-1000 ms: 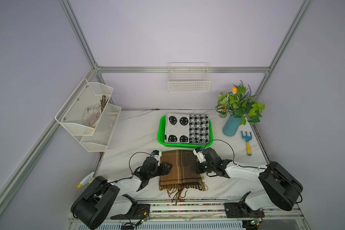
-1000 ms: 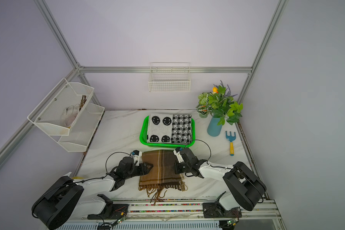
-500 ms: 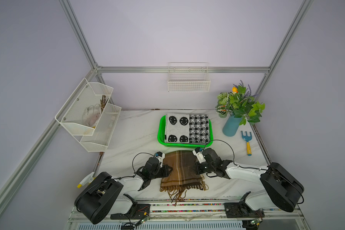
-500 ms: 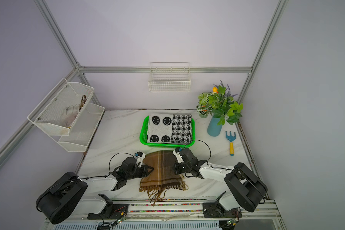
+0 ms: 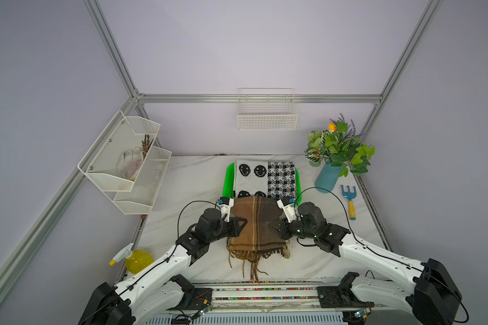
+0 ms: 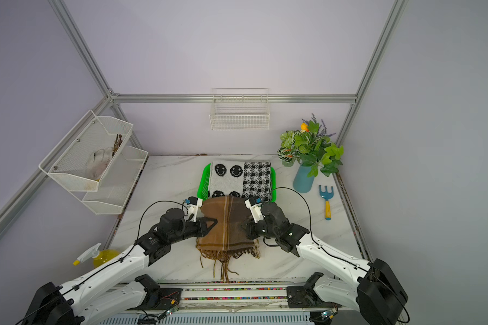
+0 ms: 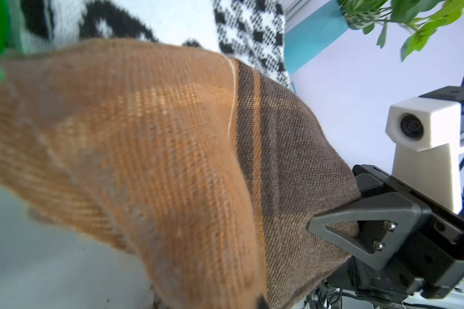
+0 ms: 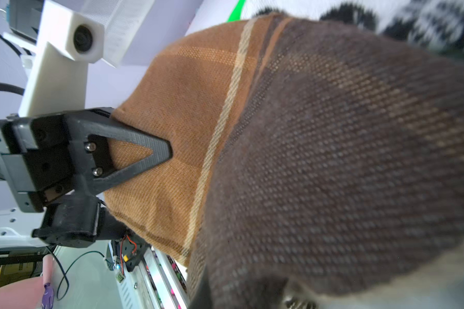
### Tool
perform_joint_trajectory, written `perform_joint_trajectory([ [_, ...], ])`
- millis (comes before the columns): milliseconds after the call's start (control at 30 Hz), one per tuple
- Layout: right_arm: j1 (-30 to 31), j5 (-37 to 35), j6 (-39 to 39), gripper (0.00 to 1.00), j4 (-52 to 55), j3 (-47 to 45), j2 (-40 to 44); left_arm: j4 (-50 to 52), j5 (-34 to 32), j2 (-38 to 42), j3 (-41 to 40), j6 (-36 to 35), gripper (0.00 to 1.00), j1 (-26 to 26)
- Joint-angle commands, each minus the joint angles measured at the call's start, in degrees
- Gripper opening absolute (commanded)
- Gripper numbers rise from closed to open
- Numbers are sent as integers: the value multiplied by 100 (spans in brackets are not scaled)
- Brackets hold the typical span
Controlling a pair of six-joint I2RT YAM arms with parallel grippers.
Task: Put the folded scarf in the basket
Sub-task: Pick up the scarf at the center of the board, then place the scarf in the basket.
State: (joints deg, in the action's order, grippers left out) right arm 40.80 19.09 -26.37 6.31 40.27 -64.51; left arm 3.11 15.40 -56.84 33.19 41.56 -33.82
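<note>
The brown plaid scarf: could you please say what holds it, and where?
The left gripper and right gripper each clamp the brown plaid scarf by a side edge.

Bright green basket (image 5: 228, 180), in it a white cloth (image 5: 265, 180) with black smileys and black-and-white houndstooth, at the basket's edge a tan and dark brown plaid scarf (image 5: 258, 225) with cream stripe, blue vase (image 5: 327, 178), white marbled counter (image 5: 192, 180)
</note>
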Motion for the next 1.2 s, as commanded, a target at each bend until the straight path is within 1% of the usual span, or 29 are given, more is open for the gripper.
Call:
perform_joint_trajectory([
  [0, 21, -185, 180, 0, 456, 646, 169, 78, 116, -135, 570, -234, 0, -23],
  [67, 4, -429, 247, 0, 528, 951, 186, -20, -36, -287, 816, -312, 0, -6],
  [133, -95, -653, 335, 0, 767, 1348, 106, 112, -188, -558, 1263, -465, 0, 65],
  [200, -262, -678, 391, 0, 902, 1716, -60, 250, -181, -1024, 1880, -635, 0, 152],
  [267, -438, -713, 466, 0, 980, 2088, -315, 350, -7, -1527, 2502, -646, 0, 331],
  [333, -642, -731, 571, 0, 1146, 2590, -682, 412, 305, -2085, 3190, -695, 0, 497],
  [367, -779, -703, 627, 0, 1269, 2871, -880, 577, 408, -2344, 3637, -747, 0, 571],
  [433, -1020, -672, 653, 0, 1430, 3317, -1183, 926, 409, -2931, 4500, -865, 0, 667],
  [500, -1289, -381, 646, 0, 1597, 3750, -1571, 1442, 544, -3534, 5364, -944, 0, 759],
  [567, -1478, -196, 683, 0, 1638, 3978, -1929, 1513, 795, -4009, 5766, -882, 0, 876],
  [700, -1773, -117, 775, 0, 1602, 4223, -2680, 1052, 1233, -4726, 5862, -653, 0, 1224],
  [767, -1853, -151, 843, 0, 1574, 4264, -2953, 891, 1297, -5018, 5843, -627, 0, 1359],
  [833, -1891, -228, 951, 0, 1527, 4280, -3207, 955, 1329, -5343, 5955, -693, 0, 1456],
  [933, -1943, -592, 1081, 0, 1523, 4380, -3620, 647, 1379, -5725, 5933, -720, 0, 1583],
  [1033, -1991, -756, 1198, 0, 1640, 4560, -3980, 694, 1606, -6087, 6117, -678, 0, 1674],
  [1167, -2031, -1244, 1276, 0, 1930, 4791, -4273, 485, 1592, -6244, 5881, -734, 0, 1675],
])
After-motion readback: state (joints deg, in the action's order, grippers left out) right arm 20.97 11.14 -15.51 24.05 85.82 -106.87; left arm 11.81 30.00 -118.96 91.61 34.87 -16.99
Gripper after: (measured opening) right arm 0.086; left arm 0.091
